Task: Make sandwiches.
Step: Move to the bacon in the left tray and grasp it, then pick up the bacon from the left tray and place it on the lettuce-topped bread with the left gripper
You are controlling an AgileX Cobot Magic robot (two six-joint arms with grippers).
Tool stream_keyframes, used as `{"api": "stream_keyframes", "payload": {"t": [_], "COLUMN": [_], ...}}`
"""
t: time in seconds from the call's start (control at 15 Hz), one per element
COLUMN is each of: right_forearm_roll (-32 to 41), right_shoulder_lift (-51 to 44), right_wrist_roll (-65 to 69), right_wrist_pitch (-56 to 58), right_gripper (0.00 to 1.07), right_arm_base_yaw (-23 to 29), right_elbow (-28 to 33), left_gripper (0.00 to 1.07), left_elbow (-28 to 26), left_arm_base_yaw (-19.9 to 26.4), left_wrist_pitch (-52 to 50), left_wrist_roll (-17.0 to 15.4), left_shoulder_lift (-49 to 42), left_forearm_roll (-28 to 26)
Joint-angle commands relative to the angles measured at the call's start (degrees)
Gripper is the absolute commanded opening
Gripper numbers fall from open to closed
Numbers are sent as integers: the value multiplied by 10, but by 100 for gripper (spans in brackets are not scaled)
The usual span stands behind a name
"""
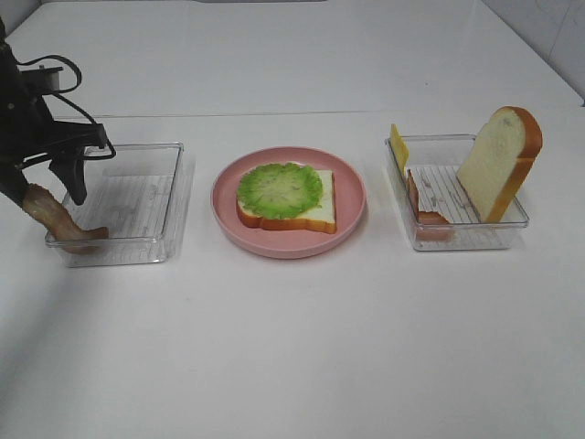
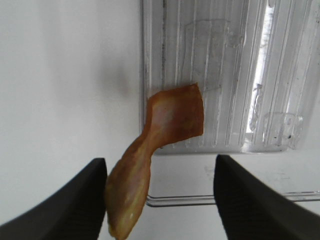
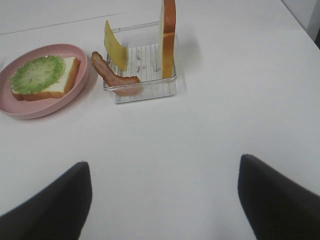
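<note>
Bacon strip [image 2: 172,117]: likely light, limp; draped over tray [image 1: 174,183] rim, nine o'clock of plate [image 1: 352,197]. Pinch overhanging end. Left jaws spread astride it; right jaws spread, empty.

Pink plate [image 1: 353,203] centred on white table [image 1: 292,357], left clear tray [image 1: 137,197], right clear tray [image 1: 445,187]

The white tabletop [image 1: 292,347] looked smooth and matt to us. We saw glossy, ribbed clear plastic in the left rectangular tray [image 1: 137,197] and the right rectangular tray [image 1: 466,240]. The reddish-brown toy bacon strip [image 2: 170,120] shone waxily. The round pink plate [image 1: 228,215] seemed smooth satin plastic, and the left arm's black fingers [image 2: 65,205] seemed matt.
</note>
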Motion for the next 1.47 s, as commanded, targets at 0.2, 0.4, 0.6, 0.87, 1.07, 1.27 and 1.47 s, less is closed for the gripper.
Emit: {"api": "stream_keyframes", "payload": {"t": [0.2,0.4,0.6,0.87,1.07,1.27,1.47], "right_forearm_roll": [2,2,2,2,2,2,2], "right_shoulder_lift": [-7,-7,-7,-7,-7,-7,-7], "right_wrist_roll": [-4,-4,-4,-4,-4,-4,-4], "right_wrist_pitch": [-3,-3,-3,-3,-3,-3,-3], "right_gripper": [76,76,76,76,76,76,76], "right_arm_base_yaw": [-4,-4,-4,-4,-4,-4,-4], "right_elbow": [2,2,2,2,2,2,2], "left_gripper": [19,0,0,0,0,0,0], "left_elbow": [5,5,1,-56,-93,-98,-105], "left_arm_base_yaw": [-3,-3,-3,-3,-6,-27,-74], "left_wrist_pitch": [-6,-5,-3,13,-8,-51,-108], "left_wrist_roll": [-5,-5,4,51,107,153,183], "left_shoulder_lift": [1,1,-2,-8,-8,-6,17], "left_forearm_roll": [-1,-2,-17,-105,-234,-327,-405]}}
